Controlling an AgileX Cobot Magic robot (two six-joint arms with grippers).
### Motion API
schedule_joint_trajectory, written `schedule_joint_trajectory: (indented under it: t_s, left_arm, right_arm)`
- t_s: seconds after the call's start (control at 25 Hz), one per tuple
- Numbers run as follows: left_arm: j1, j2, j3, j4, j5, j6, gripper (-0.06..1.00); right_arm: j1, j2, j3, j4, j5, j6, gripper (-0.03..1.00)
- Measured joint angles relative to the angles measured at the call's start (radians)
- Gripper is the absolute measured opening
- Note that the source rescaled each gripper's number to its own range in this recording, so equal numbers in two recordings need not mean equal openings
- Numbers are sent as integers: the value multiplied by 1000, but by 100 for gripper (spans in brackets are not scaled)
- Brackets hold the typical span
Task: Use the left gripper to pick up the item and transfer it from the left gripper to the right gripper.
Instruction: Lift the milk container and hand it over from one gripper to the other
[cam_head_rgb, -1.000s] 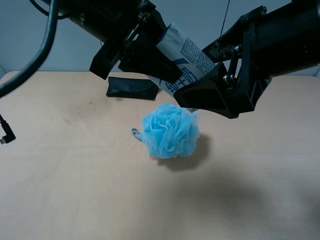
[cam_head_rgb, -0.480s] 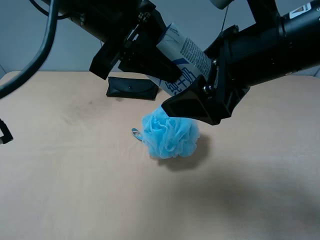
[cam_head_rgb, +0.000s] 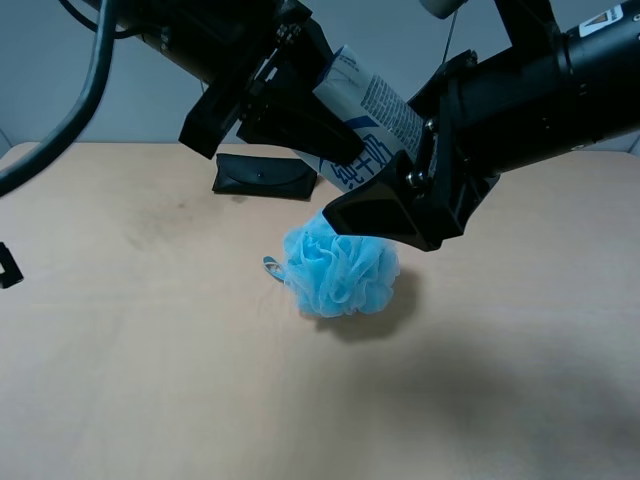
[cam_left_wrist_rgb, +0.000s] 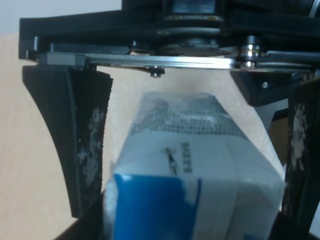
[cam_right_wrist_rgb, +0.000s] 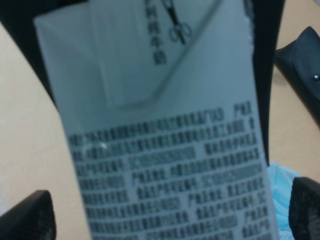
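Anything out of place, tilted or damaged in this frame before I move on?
Nothing stands out. The milk carton sits tilted in the shut left hand above the table, which suits the handover; no spill or dent shows. The right hand is open on either side of it. The blue sponge and black pouch lie on the table.

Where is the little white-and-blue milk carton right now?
In the high view the white-and-blue milk carton hangs top centre, clamped in the left gripper, above the fluffy blue bath sponge; the open jaws of the right gripper flank its lower end.
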Motion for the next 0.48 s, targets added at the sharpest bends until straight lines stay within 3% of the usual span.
schedule_joint_trajectory:
  t_s: [0.12,0.2,0.48]
  left_arm:
    - [0,0,0,0,0,-1,1]
    - [0,0,0,0,0,-1,1]
    - [0,0,0,0,6,-1,1]
  right_arm:
    - [0,0,0,0,0,0,100]
    - [0,0,0,0,0,0,95]
    - [0,0,0,-4,-2,0,28]
